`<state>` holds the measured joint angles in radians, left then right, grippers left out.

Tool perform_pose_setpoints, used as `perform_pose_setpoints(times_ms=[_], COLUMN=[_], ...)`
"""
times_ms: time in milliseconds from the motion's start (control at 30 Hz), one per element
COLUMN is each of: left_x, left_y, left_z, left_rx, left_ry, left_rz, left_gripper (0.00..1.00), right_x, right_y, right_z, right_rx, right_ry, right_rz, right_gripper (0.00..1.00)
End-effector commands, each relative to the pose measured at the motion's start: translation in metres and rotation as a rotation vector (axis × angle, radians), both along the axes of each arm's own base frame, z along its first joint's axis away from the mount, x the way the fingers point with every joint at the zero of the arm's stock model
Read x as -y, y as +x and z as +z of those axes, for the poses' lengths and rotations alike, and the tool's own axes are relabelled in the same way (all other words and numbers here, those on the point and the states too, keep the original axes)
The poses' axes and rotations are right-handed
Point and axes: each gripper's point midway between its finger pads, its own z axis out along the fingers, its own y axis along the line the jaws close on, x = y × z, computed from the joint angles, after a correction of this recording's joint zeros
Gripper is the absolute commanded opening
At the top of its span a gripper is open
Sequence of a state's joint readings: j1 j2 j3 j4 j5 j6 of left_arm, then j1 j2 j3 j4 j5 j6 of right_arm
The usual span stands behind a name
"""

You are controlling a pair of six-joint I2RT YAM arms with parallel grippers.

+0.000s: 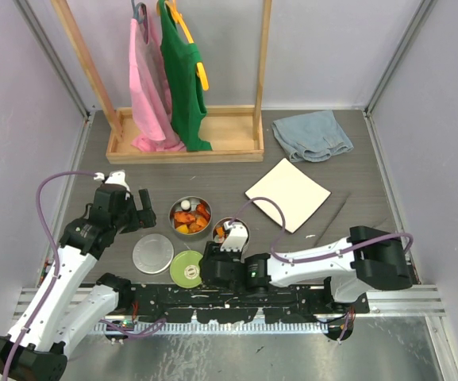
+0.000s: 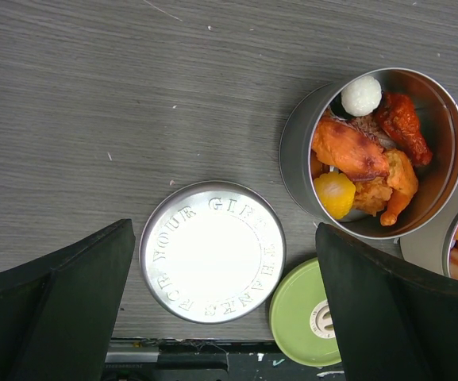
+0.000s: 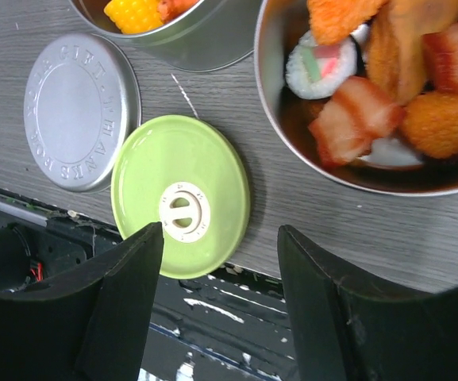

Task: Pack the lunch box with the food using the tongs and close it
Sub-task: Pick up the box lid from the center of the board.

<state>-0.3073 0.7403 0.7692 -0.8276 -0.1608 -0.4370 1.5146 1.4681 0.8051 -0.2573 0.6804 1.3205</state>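
The lunch box is two round steel tins. One tin (image 1: 190,214) (image 2: 294,151) is full of food (image 2: 363,151). The other tin (image 1: 239,228) (image 3: 267,95), also holding food (image 3: 387,79), is partly hidden under my right wrist. The flat steel lid (image 1: 153,252) (image 2: 211,252) and the lime-green lid (image 1: 186,267) (image 3: 179,194) lie on the table near its front edge. My left gripper (image 1: 139,208) (image 2: 222,238) hangs open above the steel lid. My right gripper (image 1: 209,264) (image 3: 221,238) is open over the green lid's near edge. The tongs (image 1: 336,214) lie by the plate, held by neither gripper.
A white square plate (image 1: 287,193) lies right of centre. A blue cloth (image 1: 312,135) is behind it. A wooden rack (image 1: 185,147) with pink and green garments stands at the back. The table's front edge and the black arm rail (image 3: 213,309) run just under the lids.
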Motion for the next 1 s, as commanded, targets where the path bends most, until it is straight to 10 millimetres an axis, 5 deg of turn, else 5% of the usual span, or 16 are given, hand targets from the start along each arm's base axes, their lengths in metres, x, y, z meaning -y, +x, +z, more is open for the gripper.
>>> perform_pose_setpoints(times_ms=[0,333,767,967], left_x=[0.001,0.001,0.002,0.002], left_y=[0.008,0.007,0.008,0.007], left_z=[0.01,0.011,0.009,0.009], left_rx=[0.044,0.046,0.037,0.038], left_ry=[-0.012,-0.012,-0.015,-0.017], left_rz=[0.01,0.009,0.002,0.002], left_gripper=[0.98,0.98,0.98,0.98], right_x=[-0.026,-0.039,-0.03,-0.024], right_y=[0.005,-0.002,-0.011,-0.008], right_z=[0.017,-0.004,-0.022,-0.025], right_rx=[0.006,-0.035,-0.118,-0.11], right_ry=[0.05,-0.094,-0.106,-0.064], right_rz=[-0.043,-0.024,-0.061,-0.099], right_gripper=[0.64,0.57,0.5,0.38])
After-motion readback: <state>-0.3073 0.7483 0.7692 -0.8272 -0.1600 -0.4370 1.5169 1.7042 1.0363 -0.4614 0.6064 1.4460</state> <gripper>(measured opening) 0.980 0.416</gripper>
